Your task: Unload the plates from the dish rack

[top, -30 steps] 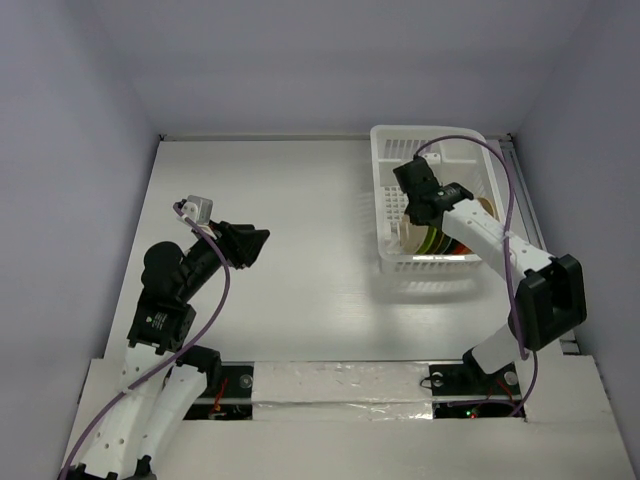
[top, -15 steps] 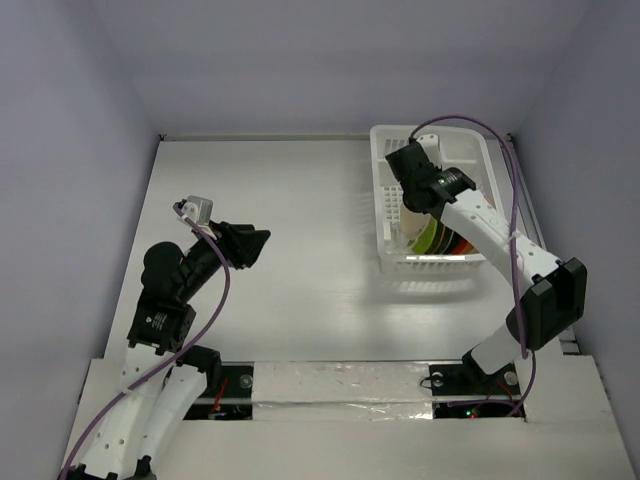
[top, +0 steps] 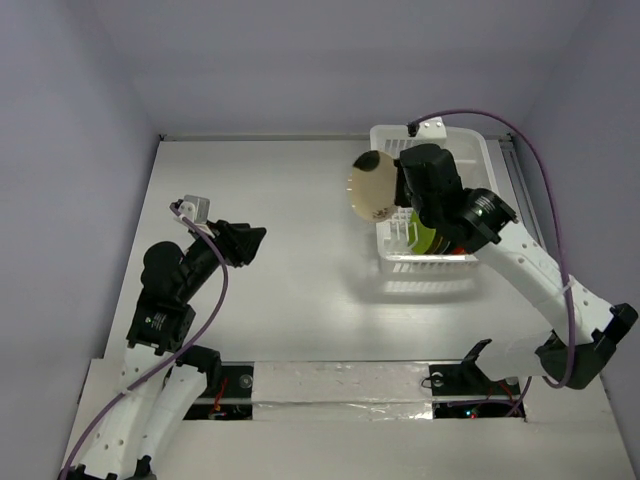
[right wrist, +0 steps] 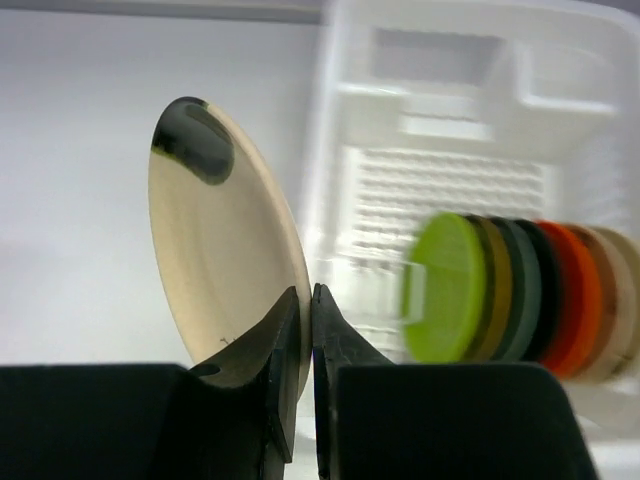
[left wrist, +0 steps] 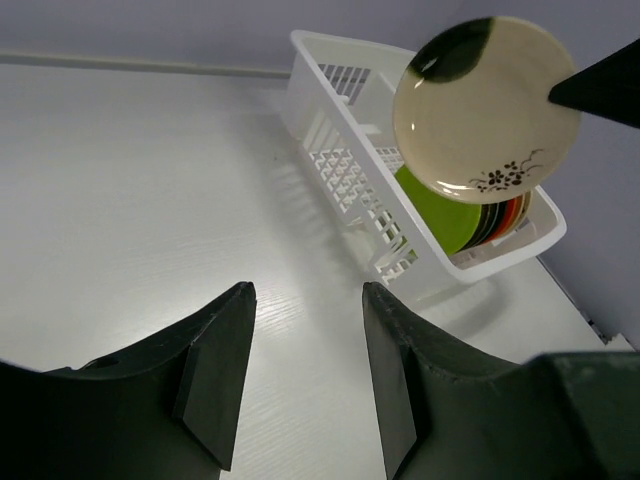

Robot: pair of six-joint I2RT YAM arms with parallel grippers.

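The right hand (top: 398,192) is clenched on the rim of a cream plate (top: 371,187) marked with a dark patch and a small floral sprig. Its fingers (right wrist: 280,350) pinch the lower edge, so the plate stands on edge above them. Below and just right of this hand sits the white dish rack (top: 465,134). The other plates stand upright in a row in it, a lime green plate (right wrist: 445,300) nearest the hand. The left hand (top: 248,240) hovers over the desk (top: 280,180) well apart, jaws parted, grasping nothing.
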